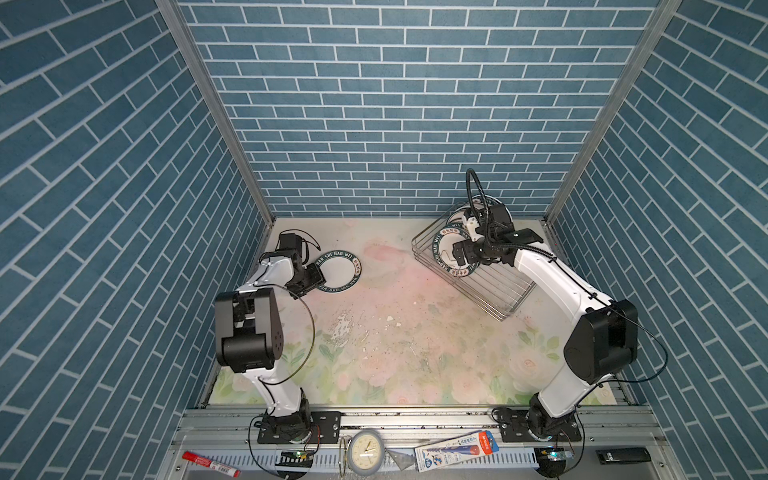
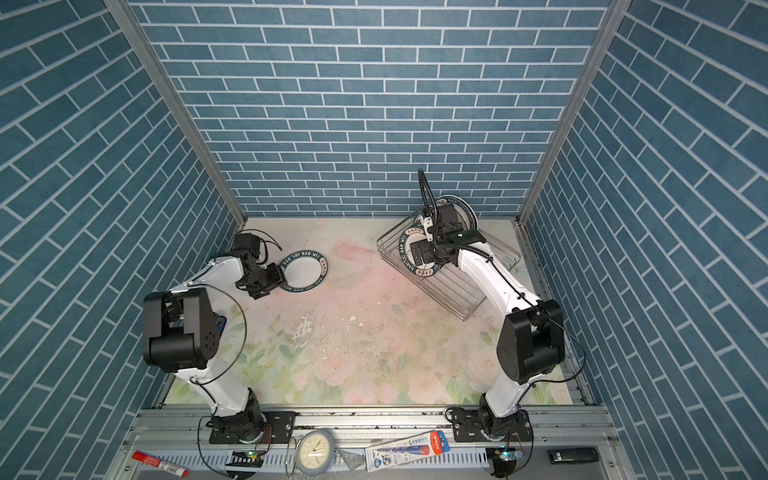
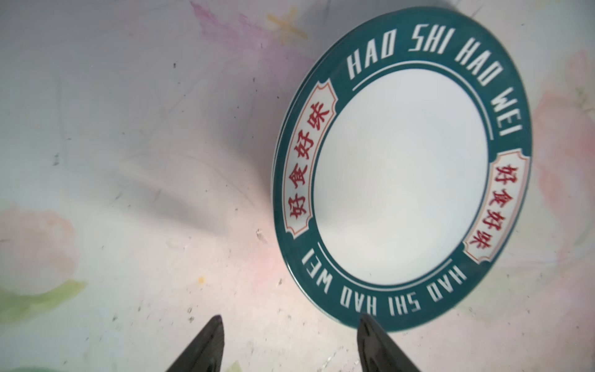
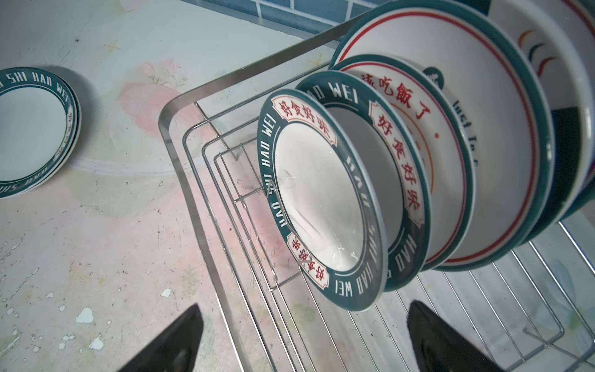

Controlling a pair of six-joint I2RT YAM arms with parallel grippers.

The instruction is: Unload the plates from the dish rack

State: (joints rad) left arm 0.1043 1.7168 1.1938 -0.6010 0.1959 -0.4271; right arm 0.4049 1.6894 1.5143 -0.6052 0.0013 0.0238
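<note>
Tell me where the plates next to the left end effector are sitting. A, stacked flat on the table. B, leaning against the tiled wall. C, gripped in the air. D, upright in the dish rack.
A: the green-rimmed plates lie flat in a small stack on the table, apart from the dish rack, with the open left end effector at their rim.

Plate: HAO SHI HAO WEI
</note>
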